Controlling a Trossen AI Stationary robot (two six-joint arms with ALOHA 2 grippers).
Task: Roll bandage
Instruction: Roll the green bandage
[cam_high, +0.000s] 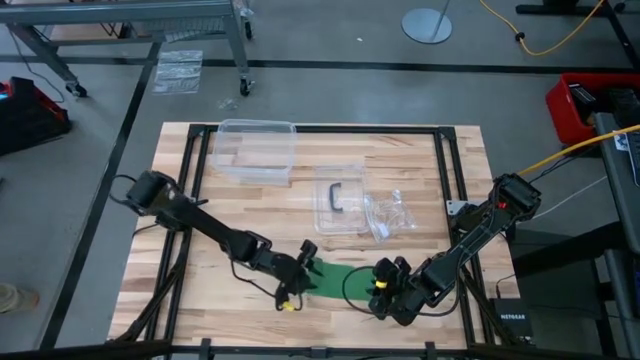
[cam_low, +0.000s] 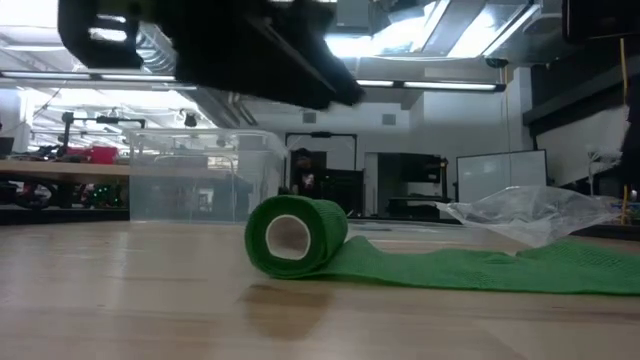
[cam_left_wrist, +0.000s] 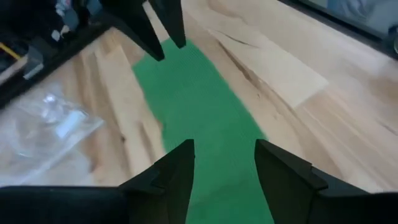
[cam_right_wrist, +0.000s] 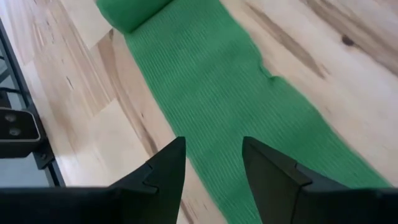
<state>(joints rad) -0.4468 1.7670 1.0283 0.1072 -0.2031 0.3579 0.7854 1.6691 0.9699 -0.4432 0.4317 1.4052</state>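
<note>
The low and right wrist views showed the bandage (cam_low: 296, 237) partly rolled, 1 hollow roll with a flat tail trailing across the table (cam_high: 400, 170); in the high view it was just a green strip near the front edge, between the 2 grippers. The left gripper (cam_left_wrist: 224, 163) and right gripper (cam_right_wrist: 212, 157) hovered over the strip, jaws narrowly apart, holding nothing. 1 clear bin (cam_high: 254, 150) sat beyond.

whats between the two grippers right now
In the high view, only the flat green bandage stretches between the left gripper and right gripper; the low view shows its rolled end.
</note>
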